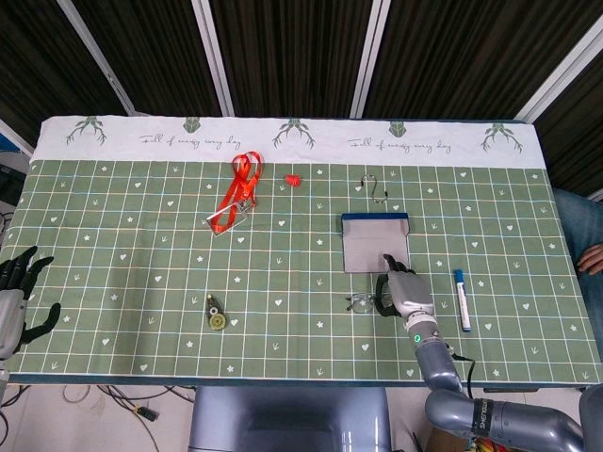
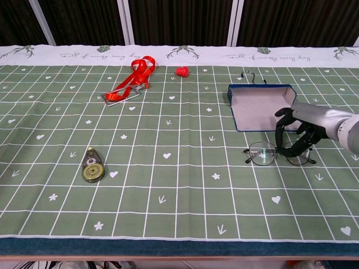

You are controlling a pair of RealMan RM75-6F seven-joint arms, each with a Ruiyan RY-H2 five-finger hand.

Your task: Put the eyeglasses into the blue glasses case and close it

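Note:
The eyeglasses [image 2: 259, 153] lie on the green cloth just in front of the open blue glasses case [image 2: 258, 109], thin-framed with round lenses. My right hand [image 2: 305, 123] reaches over their right side, and its dark fingers curl down around the right lens and temple, gripping them. In the head view the eyeglasses [image 1: 361, 302] stick out to the left of the right hand [image 1: 403, 292], below the case [image 1: 374, 242], whose grey inside is empty. My left hand [image 1: 14, 297] hovers above the table's left edge, fingers spread, holding nothing.
A blue-capped marker [image 1: 462, 299] lies right of my right hand. A metal hook [image 2: 253, 77] sits behind the case. A red lanyard [image 2: 130, 81], a small red cap [image 2: 181, 71] and a correction tape roller [image 2: 92, 166] lie to the left.

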